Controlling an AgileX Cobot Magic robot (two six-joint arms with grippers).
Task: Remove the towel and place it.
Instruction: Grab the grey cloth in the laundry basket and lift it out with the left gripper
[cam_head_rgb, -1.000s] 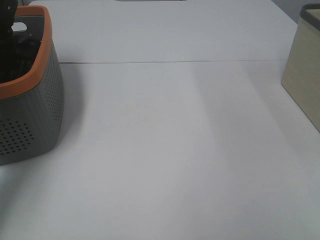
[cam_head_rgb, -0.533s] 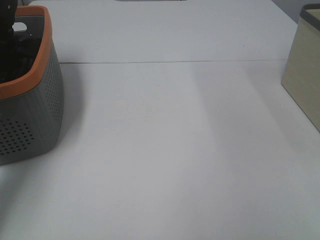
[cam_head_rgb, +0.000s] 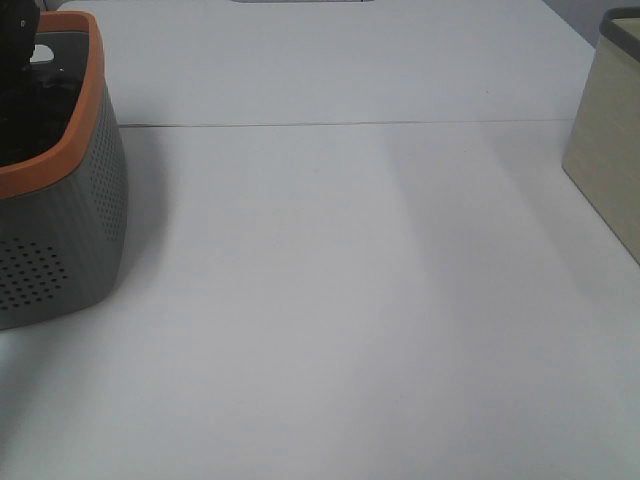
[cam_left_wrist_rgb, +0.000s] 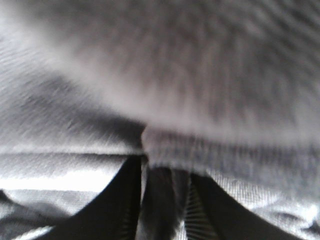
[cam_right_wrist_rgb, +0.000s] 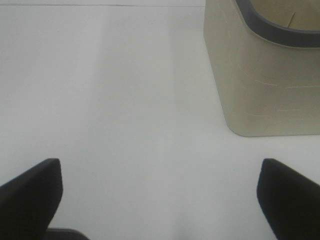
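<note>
Fingers (cam_left_wrist_rgb: 120, 205) of your left gripper (cam_left_wrist_rgb: 162, 167) are sitting close together, pinching a raised fold of the towel (cam_left_wrist_rgb: 190, 75). The cloth is filling the blurred wrist view, apparently inside the basket (cam_head_rgb: 70, 200), where your left arm (cam_head_rgb: 18, 40) is reaching. That pinch is looking shallow (only a ridge of cloth between the pads), so the fold may slip free on the lift. Trailing cloth may also catch on the basket's orange rim (cam_head_rgb: 95, 90) and tip it. Your right gripper (cam_right_wrist_rgb: 160, 167) is hanging well apart from the basket, wide open and holding nothing, over the table (cam_head_rgb: 330, 300).
</note>
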